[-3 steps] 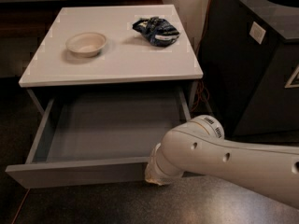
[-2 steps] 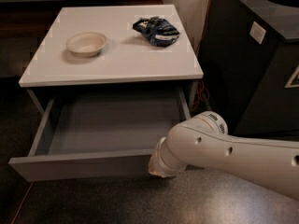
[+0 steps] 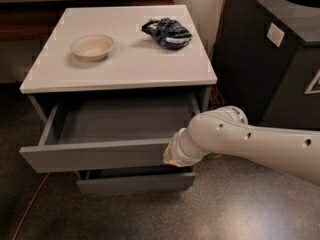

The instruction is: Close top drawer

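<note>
Nearest the camera, the robot's white, rounded arm [image 3: 250, 139] reaches in from the right of the desk. Its tool [image 3: 172, 155] sits at the right end of the top drawer's front panel. From here it looks to be touching the panel or just beside it. Whether the tool is spread or pressed together cannot be told, since the wrist hides it.

The wide, shallow matte grey top drawer [image 3: 95, 154] stands pulled well out from under the white desk [image 3: 125, 59] top, and its inside looks bare. Below it, a second grey drawer [image 3: 135, 182] juts out a little from the desk front. A thin orange cable [image 3: 30, 204] trails over the speckled floor at the desk's lower left.

On the desk top, a small cream round bowl [image 3: 92, 46] rests left of the middle. A crumpled dark blue snack bag [image 3: 166, 32] lies toward the back right, well apart from the bowl. To the right of the desk stands a tall black bin [image 3: 270, 59].

The step in hand appears to be the push itself, with the tool set against the front and the drawer not yet home. The next move likely calls for a steady shove straight toward the desk's back. Contact is at one end of the front, so an off-centre push could skew the drawer on its runners.
</note>
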`<state>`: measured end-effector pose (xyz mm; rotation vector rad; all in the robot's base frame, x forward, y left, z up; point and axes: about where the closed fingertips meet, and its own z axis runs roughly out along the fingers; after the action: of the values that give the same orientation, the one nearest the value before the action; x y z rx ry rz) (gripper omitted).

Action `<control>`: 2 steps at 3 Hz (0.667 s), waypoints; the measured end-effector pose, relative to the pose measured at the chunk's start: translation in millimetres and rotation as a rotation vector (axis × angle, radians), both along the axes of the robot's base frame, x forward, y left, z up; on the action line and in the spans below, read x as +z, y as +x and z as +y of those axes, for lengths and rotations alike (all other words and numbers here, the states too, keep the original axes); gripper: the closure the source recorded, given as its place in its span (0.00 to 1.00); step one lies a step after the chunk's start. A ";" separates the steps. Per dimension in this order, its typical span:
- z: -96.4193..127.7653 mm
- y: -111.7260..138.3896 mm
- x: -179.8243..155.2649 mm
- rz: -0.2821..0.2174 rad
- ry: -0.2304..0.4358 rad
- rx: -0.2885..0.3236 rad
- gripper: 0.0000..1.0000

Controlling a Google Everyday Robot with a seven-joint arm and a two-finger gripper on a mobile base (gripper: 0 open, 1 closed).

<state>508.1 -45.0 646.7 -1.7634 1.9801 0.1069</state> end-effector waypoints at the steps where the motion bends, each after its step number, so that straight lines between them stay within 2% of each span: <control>1: -1.8 6.9 -6.9 0.002 0.007 -0.020 1.00; 2: -0.9 21.8 -15.3 -0.012 0.035 -0.050 1.00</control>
<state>529.8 -45.9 631.3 -1.6873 2.0002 0.1133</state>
